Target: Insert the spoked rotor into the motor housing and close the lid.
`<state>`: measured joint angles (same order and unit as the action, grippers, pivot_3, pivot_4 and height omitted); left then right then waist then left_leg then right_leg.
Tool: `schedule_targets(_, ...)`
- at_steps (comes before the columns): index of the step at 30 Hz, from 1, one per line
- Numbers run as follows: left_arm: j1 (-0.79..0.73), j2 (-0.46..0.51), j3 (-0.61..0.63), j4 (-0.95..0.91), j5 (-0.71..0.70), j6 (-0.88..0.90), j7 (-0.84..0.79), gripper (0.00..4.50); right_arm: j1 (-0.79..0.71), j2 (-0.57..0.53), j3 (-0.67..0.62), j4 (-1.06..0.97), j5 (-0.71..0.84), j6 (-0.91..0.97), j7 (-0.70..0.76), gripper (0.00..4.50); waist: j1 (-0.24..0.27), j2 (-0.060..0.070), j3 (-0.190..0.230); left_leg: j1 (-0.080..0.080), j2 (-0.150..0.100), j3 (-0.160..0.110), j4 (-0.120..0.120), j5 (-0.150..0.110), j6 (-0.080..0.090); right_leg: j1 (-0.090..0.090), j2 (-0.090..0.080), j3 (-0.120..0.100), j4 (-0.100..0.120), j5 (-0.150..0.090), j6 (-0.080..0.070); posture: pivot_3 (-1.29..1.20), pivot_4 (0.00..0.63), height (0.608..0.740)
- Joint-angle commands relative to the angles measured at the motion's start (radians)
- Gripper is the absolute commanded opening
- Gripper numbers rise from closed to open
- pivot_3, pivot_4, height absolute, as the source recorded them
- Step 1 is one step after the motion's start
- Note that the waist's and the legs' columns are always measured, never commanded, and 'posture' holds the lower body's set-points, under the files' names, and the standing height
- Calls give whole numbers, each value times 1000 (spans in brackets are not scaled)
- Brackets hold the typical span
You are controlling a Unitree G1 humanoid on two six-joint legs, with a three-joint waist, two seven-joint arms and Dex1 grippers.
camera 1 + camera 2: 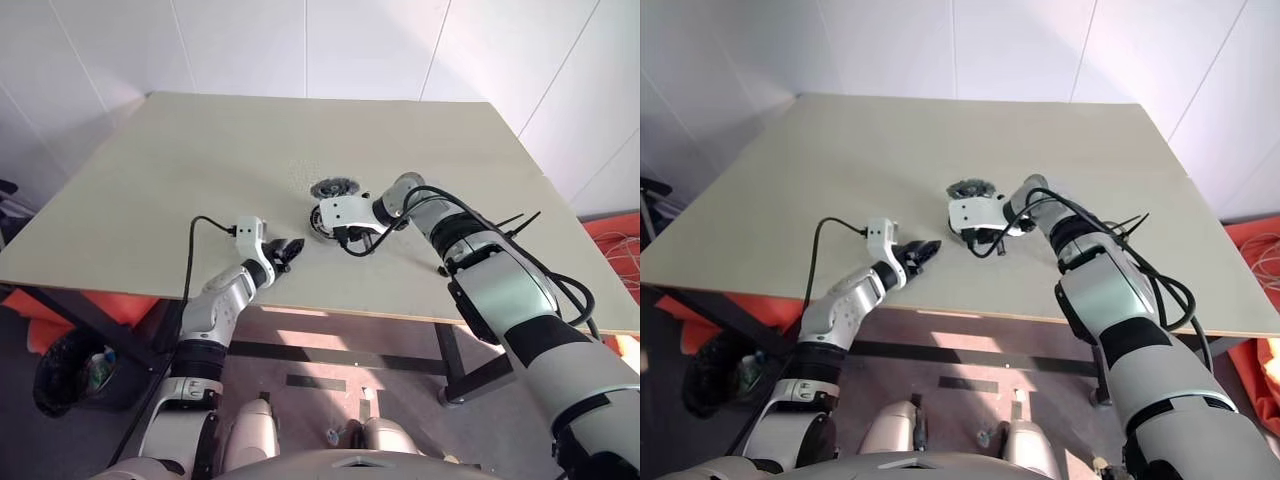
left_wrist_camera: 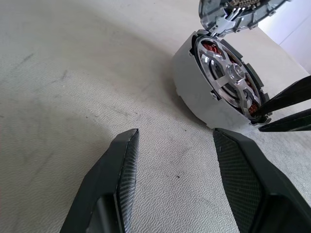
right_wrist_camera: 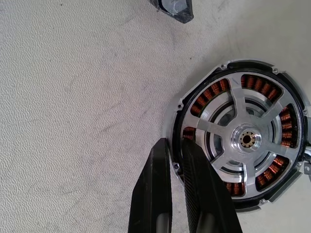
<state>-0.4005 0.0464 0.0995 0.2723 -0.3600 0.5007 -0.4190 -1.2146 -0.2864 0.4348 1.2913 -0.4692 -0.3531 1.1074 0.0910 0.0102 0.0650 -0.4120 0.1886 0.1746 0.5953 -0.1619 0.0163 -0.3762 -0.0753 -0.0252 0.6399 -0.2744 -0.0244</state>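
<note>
A big pale beige table (image 1: pixel 200 180) holds a round grey motor housing (image 2: pixel 194 92), its grey finned lid (image 1: pixel 335 187) just behind.

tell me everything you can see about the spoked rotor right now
The spoked rotor is a flat wheel with silvery metal spokes and a brass-coloured bore in its hub. It already sits inside the motor housing, copper windings showing between the spokes. The right gripper has its black fingers nearly shut at the rim. The finned lid stands open above it.
</note>
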Motion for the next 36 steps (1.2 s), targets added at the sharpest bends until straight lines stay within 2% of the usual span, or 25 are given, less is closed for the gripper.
schedule_targets(1, -12, 1, 1, -36, -11, -12, -1, 2574, -28, -7, -1, -6, -2, -14, -8, 339, 0, 0, 0, 0, 0, 0, 0, 0, 0, 0, 0, 0, 0, 0, 0, 0, 0, 740)
schedule_targets(6, -15, 1, 1, -30, -11, -14, -1, 2574, -24, -11, -14, -21, 18, -24, 38, 339, 0, 0, 0, 0, 0, 0, 0, 0, 0, 0, 0, 0, 0, 0, 0, 0, 0, 740)
schedule_targets(10, -15, 0, 4, -26, -11, -18, 3, 2574, -3, -23, -23, -72, 51, -60, 160, 339, 2, 0, 0, -1, 0, 0, 0, 0, 0, 0, 0, 0, 0, 0, 0, 0, 0, 740)
schedule_targets(16, -19, 6, 13, -7, -12, -31, 7, 2574, 101, -58, -28, -268, 126, -64, 313, 339, 4, -1, 1, -2, 0, 0, 1, 0, 1, -1, 0, 0, 0, 0, 0, 0, 0, 740)
schedule_targets(27, -23, 9, 8, 8, -11, -37, 6, 2574, 246, -105, -23, -618, 190, 97, 381, 339, 5, -2, 1, -1, 0, 0, 1, 0, 1, -1, 0, 0, 0, 0, 0, 0, 0, 740)
schedule_targets(35, -24, 14, 7, 9, -11, -37, 6, 2574, 276, -114, 4, -633, 196, 117, 406, 339, 5, -2, 1, 0, 0, 0, 1, 0, 1, 1, 0, 0, 0, 0, 0, 0, 0, 740)
schedule_targets(36, -25, 16, 9, 10, -11, -36, 6, 2574, 283, -116, 8, -636, 201, 118, 415, 554, 5, -2, 1, 0, 0, 0, 1, 0, 1, 1, 0, 0, 0, 0, 0, 0, 0, 740)
